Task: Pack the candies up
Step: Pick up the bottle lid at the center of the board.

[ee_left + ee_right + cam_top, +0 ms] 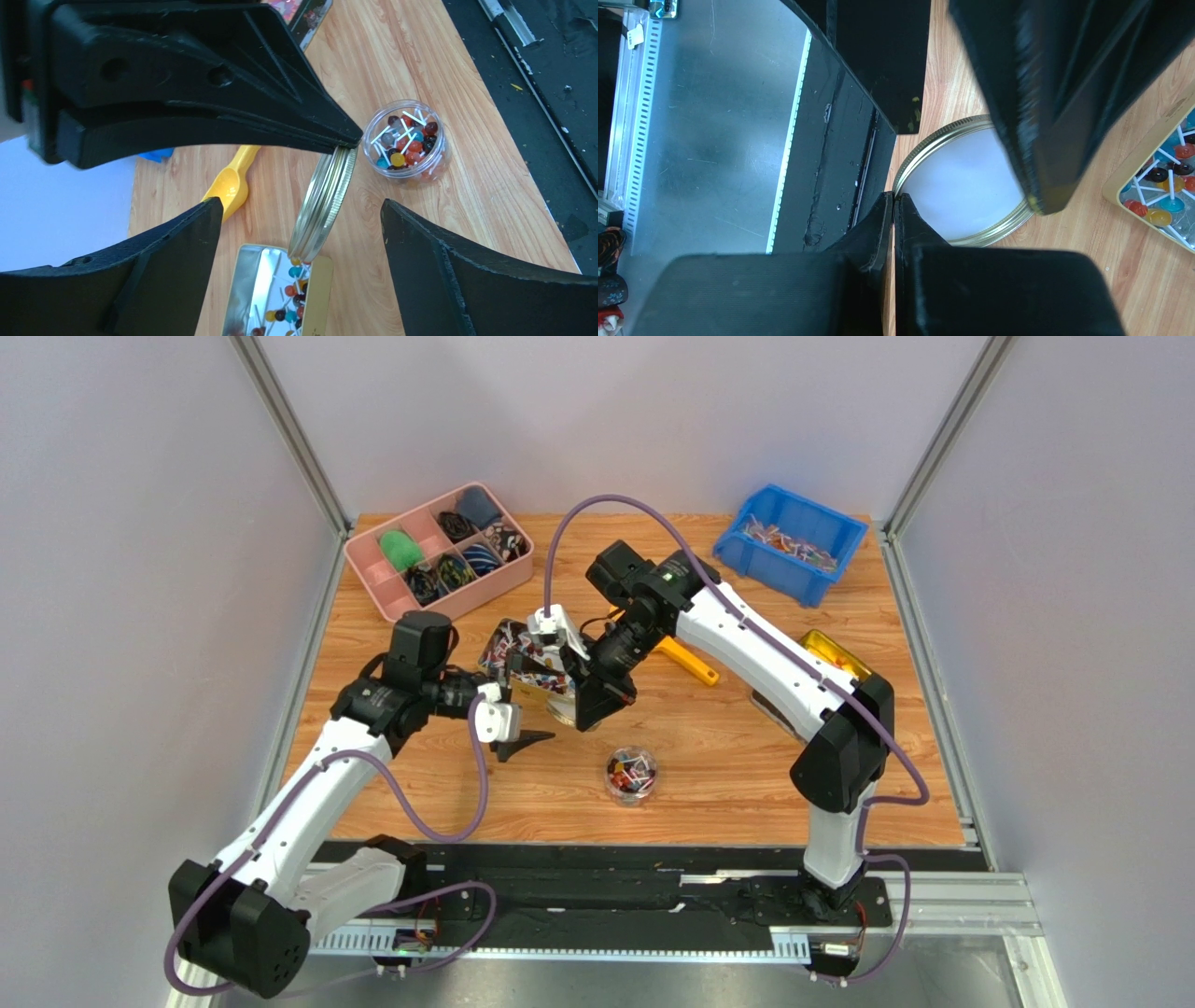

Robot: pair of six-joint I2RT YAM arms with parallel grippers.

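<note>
The candies are small coloured sweets on white sticks. Some fill a clear round jar; others lie in an open metal tin. My right gripper is shut on the rim of a round metal lid, which hangs on edge well above the table. My left gripper is open, its fingers spread wide, facing the lid from the tin's side without touching it.
A yellow scoop lies to the right of the tin. A pink divided tray stands at the back left. At the back right, a blue bin holds small wrapped sweets. A yellow object sits by the right arm.
</note>
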